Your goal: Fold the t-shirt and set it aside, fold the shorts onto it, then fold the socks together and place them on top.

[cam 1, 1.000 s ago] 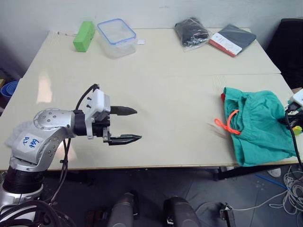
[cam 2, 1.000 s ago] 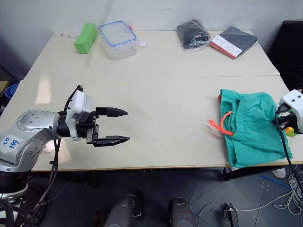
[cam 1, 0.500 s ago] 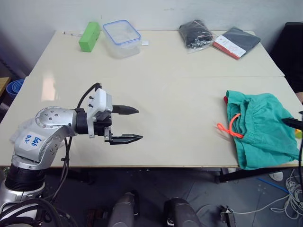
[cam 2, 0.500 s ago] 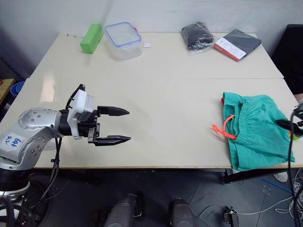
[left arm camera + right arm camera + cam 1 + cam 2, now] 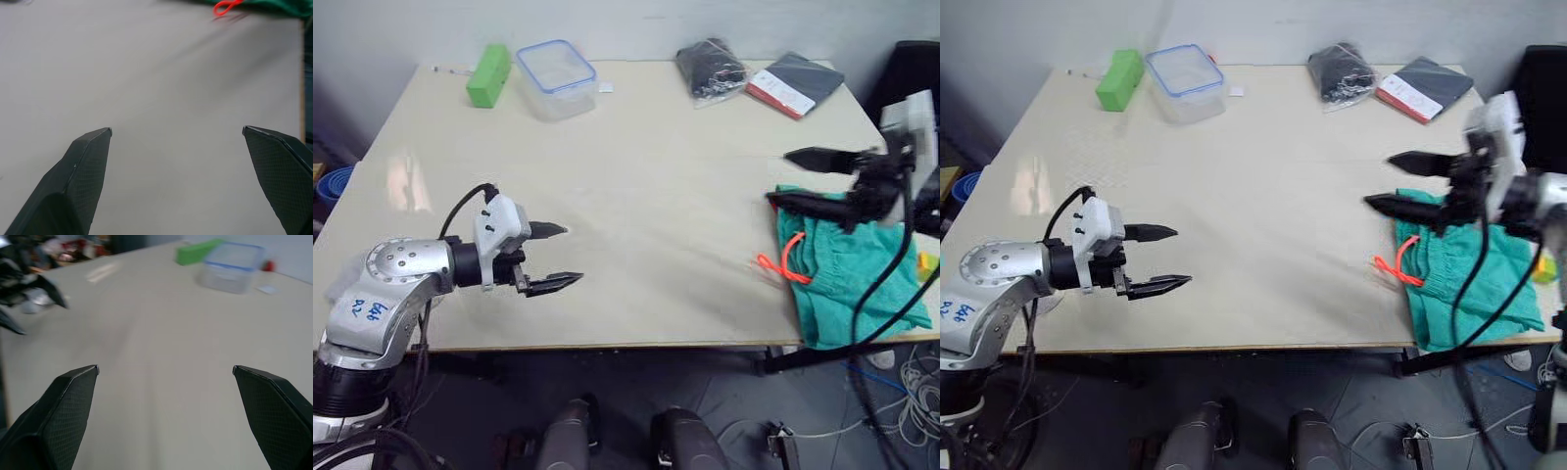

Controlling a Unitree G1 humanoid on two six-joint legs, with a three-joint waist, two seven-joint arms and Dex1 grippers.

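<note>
The teal shorts lie crumpled at the table's right front corner, and their orange drawstring trails onto the tabletop. My right gripper hovers open and empty well above the shorts' left edge, pointing left. Over the bare tabletop near the left front, my left gripper is open and empty too, pointing right. Its wrist view has the drawstring far ahead. The t-shirt is hidden. A pale grey lump sits by my left arm; I cannot tell if it is the socks.
Along the table's far edge stand a green block, a clear container with a blue rim, a black bagged cloth and a dark flat packet. Cables hang off the right front corner.
My right arm has come up from the right edge to above the shorts' left side, and its gripper has opened. The left gripper sits slightly lower and farther left.
</note>
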